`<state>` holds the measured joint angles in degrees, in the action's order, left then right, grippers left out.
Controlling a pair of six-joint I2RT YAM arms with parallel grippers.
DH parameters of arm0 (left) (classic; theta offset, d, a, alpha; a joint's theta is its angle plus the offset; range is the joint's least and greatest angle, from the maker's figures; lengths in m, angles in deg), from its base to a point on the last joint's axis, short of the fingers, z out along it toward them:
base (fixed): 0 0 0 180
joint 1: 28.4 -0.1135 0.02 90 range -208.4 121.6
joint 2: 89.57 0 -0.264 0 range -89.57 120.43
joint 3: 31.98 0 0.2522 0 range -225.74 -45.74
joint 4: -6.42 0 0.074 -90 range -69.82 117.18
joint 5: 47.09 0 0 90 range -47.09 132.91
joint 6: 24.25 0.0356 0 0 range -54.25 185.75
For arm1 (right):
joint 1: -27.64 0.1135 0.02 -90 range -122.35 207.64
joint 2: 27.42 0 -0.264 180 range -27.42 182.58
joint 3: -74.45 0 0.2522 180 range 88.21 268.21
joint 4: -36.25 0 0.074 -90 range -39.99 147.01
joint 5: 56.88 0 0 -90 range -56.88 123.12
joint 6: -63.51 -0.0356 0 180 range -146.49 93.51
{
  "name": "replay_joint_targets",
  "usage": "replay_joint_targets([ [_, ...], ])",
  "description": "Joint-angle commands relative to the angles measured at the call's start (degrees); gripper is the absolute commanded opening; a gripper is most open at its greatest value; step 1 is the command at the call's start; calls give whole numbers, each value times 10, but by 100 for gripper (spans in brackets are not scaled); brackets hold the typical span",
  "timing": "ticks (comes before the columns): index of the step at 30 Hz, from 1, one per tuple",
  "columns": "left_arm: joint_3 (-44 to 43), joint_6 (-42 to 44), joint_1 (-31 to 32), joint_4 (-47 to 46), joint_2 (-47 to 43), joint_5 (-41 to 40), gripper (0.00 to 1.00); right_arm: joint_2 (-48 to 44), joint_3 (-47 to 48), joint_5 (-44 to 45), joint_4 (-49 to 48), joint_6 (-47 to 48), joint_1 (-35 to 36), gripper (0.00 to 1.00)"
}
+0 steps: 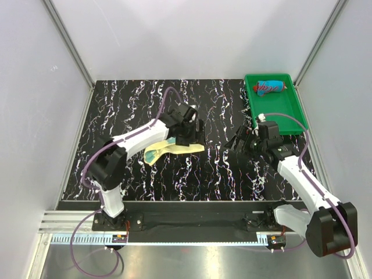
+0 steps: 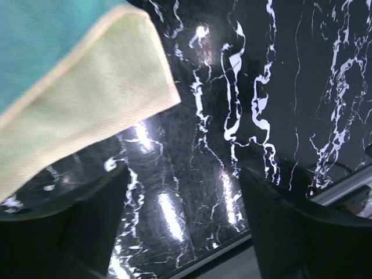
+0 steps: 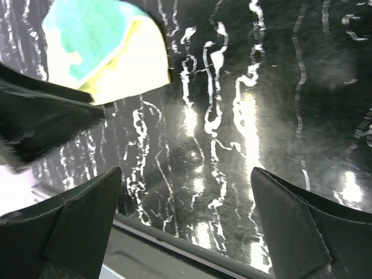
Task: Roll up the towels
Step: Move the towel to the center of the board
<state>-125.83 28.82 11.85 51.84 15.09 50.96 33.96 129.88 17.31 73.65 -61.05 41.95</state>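
Towels lie well apart in the top view: the yellow towel [image 1: 174,150] sits loosely bunched left of centre on the tabletop [image 1: 133,99], and the blue towel [image 1: 271,87] rests as a short roll at the far end of the green tray [image 1: 290,119] in the far right corner. The tabletop is glossy black with white marble-like veins, closed in by pale grey walls [image 1: 40,87] with metal posts [image 1: 68,40] in the far corners. A metal rail [image 1: 192,221] along the near edge carries both arm bases. The left arm [image 1: 139,136] reaches over the yellow towel with its jaws just above the cloth's far edge. The right arm [image 1: 302,174] hovers over bare tabletop between that towel and the tray. The left wrist view shows the yellow towel [image 2: 87,104], teal at its top corner, filling the upper left. The left jaws stand apart with only shiny veined tabletop [image 2: 244,87] between them, gripping nothing. In the right wrist view the right jaws are spread wide and empty over the reflective tabletop [image 3: 261,87], and the yellow towel [image 3: 110,52] with its teal patch lies ahead at the upper left.
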Motion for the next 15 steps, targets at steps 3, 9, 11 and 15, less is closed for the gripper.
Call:
replay_joint_targets([
  [3,5,33,-25,47,-144,-112,86,68,16,-81,-81,-24,2,100],
  [9,125,54,-127,83,-227,-176,84,213,68,-125,-112,-15,6,100],
  [11,183,51,-156,68,-255,-168,83,253,97,-127,-108,-8,17,100],
  [15,251,53,-205,47,-289,-160,83,316,153,-104,-89,4,47,100],
])
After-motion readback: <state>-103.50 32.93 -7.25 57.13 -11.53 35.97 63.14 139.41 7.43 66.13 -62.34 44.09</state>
